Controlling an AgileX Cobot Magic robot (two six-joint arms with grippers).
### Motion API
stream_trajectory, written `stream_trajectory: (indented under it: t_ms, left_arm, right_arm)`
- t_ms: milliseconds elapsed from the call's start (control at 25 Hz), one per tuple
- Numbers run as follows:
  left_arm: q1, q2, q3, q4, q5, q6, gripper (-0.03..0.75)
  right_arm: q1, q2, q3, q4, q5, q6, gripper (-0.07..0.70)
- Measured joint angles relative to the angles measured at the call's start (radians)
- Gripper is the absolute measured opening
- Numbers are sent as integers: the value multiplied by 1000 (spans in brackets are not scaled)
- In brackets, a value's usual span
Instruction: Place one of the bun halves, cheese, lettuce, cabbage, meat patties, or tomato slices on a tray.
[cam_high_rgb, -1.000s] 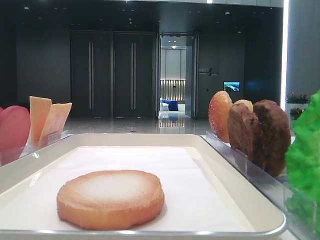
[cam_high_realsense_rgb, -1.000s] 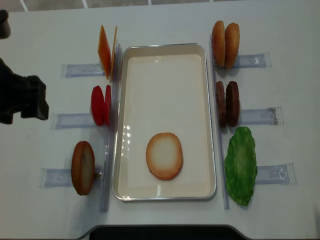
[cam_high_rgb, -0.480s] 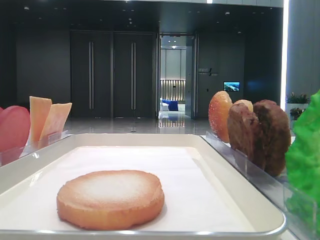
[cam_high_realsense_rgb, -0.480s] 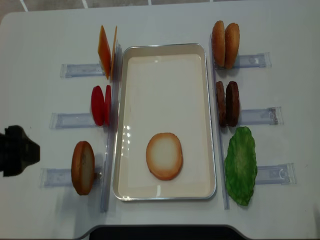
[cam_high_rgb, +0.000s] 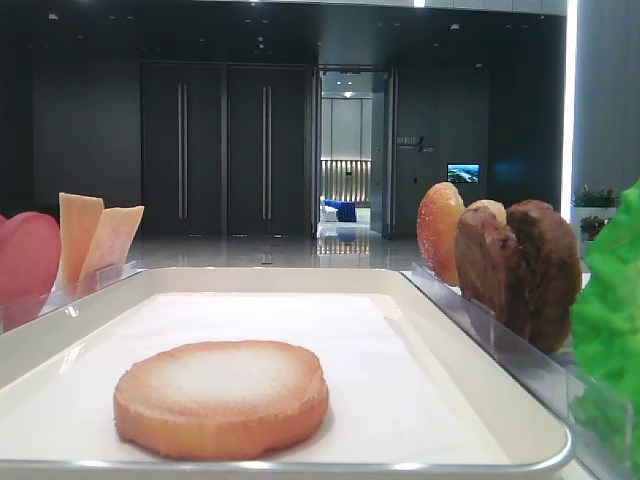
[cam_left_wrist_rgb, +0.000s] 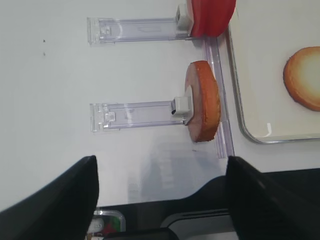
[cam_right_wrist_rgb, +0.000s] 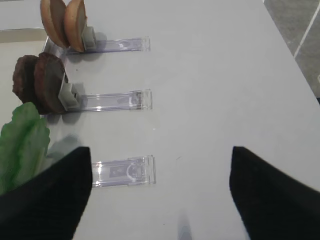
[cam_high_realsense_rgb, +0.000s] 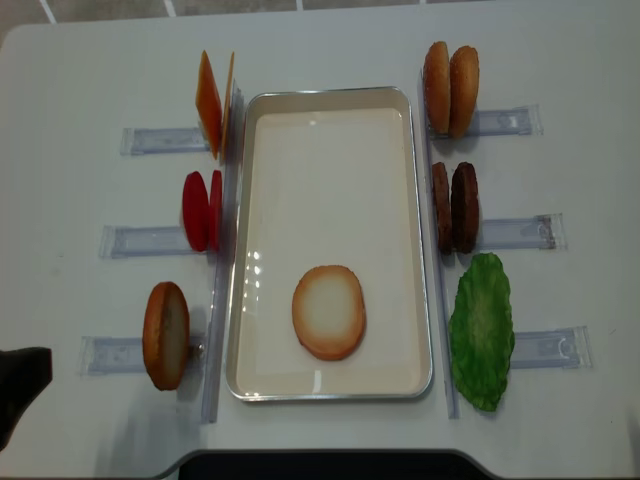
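Note:
One bun half (cam_high_realsense_rgb: 328, 312) lies flat in the white tray (cam_high_realsense_rgb: 330, 98), near its front end. Another bun half (cam_high_realsense_rgb: 166, 335) stands on edge in a clear holder left of the tray. Tomato slices (cam_high_realsense_rgb: 202, 210) and cheese (cam_high_realsense_rgb: 213, 103) stand further back on that side. Right of the tray are two bun halves (cam_high_realsense_rgb: 450, 88), meat patties (cam_high_realsense_rgb: 455, 207) and lettuce (cam_high_realsense_rgb: 482, 330). My left gripper (cam_left_wrist_rgb: 160, 200) is open and empty over the table's front left edge, short of the standing bun half (cam_left_wrist_rgb: 202, 107). My right gripper (cam_right_wrist_rgb: 160, 195) is open and empty, right of the lettuce (cam_right_wrist_rgb: 20, 145).
Clear plastic holders (cam_high_realsense_rgb: 515, 232) stick out sideways from each food item on both sides of the tray. The table's front edge (cam_left_wrist_rgb: 200, 187) runs just under my left gripper. An empty holder end (cam_right_wrist_rgb: 125, 171) lies between my right fingers.
My left arm has pulled back along the table's left side, from beside the tomato slices to the front left corner. Nothing else has moved.

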Motion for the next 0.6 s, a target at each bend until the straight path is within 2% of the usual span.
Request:
stream_trajectory:
  t_ms: [320, 600]
  left_arm:
    - [0, -165, 71, -25, -2, 124, 597]
    - [0, -313, 154, -52, -59, 181, 597]
  right_arm:
    - [0, 0, 0, 0, 0, 0, 538]
    - [0, 0, 0, 0, 0, 0, 538]
